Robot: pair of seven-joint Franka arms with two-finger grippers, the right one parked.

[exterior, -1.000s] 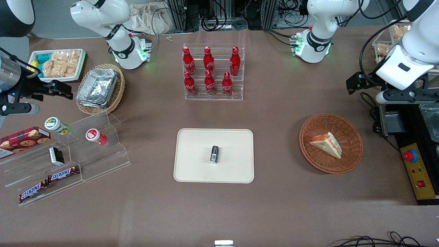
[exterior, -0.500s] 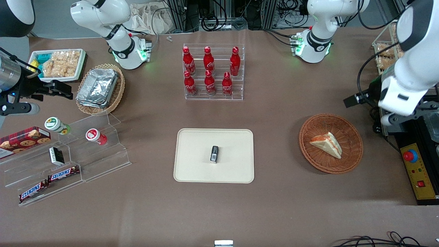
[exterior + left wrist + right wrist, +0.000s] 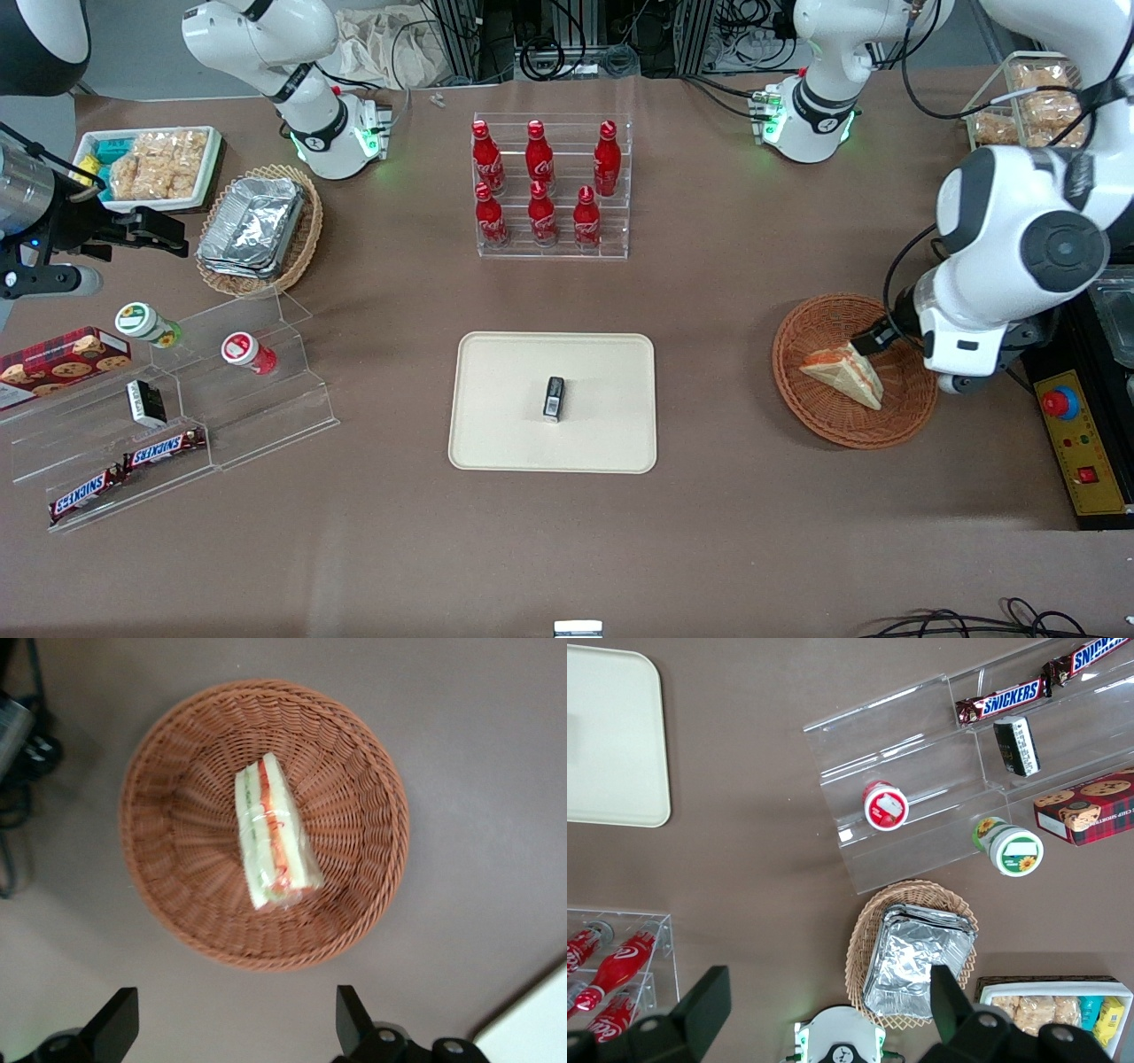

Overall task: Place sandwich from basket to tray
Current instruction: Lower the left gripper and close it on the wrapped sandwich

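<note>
The sandwich point(image 3: 843, 374) point(image 3: 273, 837), a clear-wrapped wedge with orange-red filling, lies in the round reddish-brown wicker basket point(image 3: 815, 416) point(image 3: 177, 824) toward the working arm's end of the table. My left arm's wrist point(image 3: 961, 350) hangs over the basket's rim. In the left wrist view my gripper point(image 3: 235, 1032) is open above the bare table just outside the rim, with nothing between its fingers and the sandwich lying ahead of it. The cream tray point(image 3: 505, 399) point(image 3: 536, 1028) sits mid-table with a small black box point(image 3: 554, 397) on it.
An acrylic rack of red bottles point(image 3: 549, 186) stands farther from the front camera than the tray. A yellow control box with a red button point(image 3: 1076, 439) lies beside the basket. A tan wicker basket of foil containers point(image 3: 257, 226) and stepped acrylic snack shelves point(image 3: 177, 399) sit toward the parked arm's end.
My left arm has swung in and down from the table's edge until its wrist is over the basket. The sandwich, basket and tray have not moved.
</note>
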